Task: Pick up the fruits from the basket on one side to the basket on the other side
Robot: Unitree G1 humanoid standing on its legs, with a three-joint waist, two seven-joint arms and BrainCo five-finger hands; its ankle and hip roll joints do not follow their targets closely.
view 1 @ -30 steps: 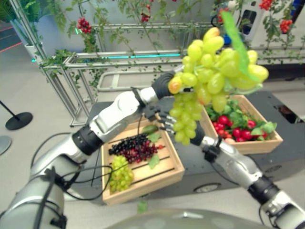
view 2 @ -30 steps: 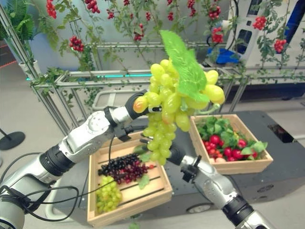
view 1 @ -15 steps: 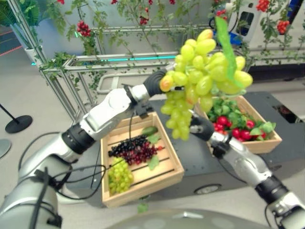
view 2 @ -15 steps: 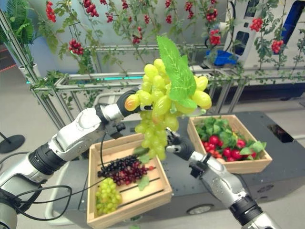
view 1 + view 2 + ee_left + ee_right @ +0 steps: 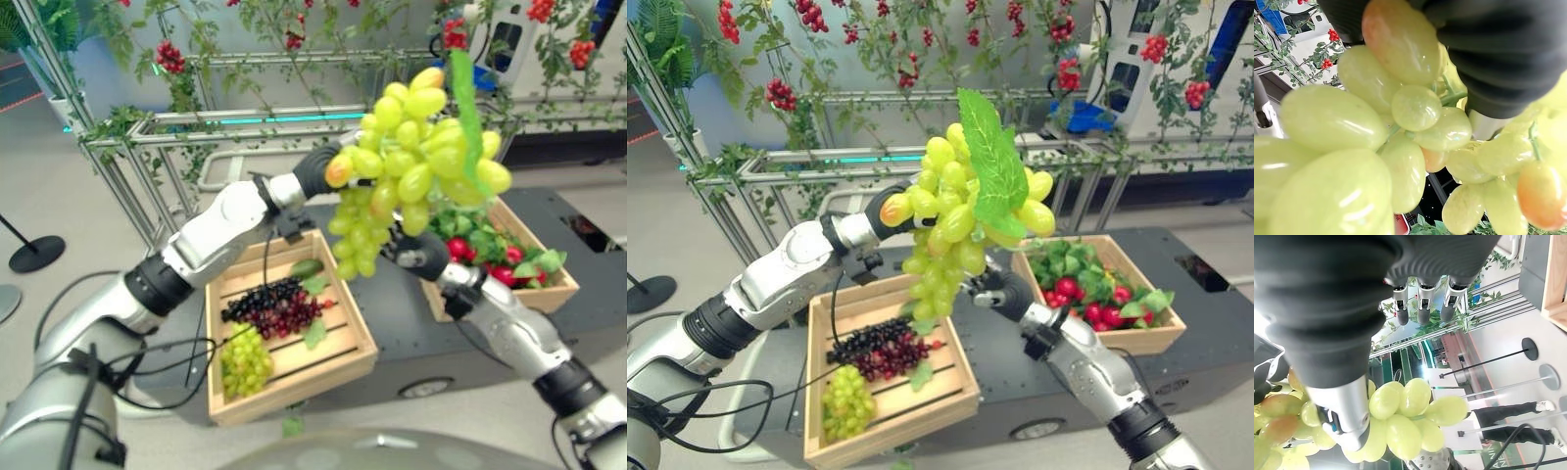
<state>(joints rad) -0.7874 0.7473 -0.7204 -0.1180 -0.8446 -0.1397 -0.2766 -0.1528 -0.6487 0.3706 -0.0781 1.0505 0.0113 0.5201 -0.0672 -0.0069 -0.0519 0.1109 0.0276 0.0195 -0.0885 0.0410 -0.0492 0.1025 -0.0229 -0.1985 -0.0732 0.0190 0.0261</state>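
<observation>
Up high, between two wooden baskets on a dark tabletop (image 5: 411,343), hangs a big bunch of green grapes (image 5: 411,176) with a green leaf (image 5: 991,162). The robot's left hand (image 5: 315,168) holds the bunch at its left edge, with its fingers closed on the fruit. The left basket (image 5: 921,397) holds a dark red and black grape bunch (image 5: 884,348) in the middle and a small green grape bunch (image 5: 848,403) at its near left corner. The right basket (image 5: 1136,338) holds red fruits (image 5: 1087,299) among green leaves. The right hand (image 5: 994,289) sits just under the big bunch, its fingers straight and loose in its wrist view. Since half a second ago, the right hand has risen closer to the bunch, while the bunch has barely moved.
</observation>
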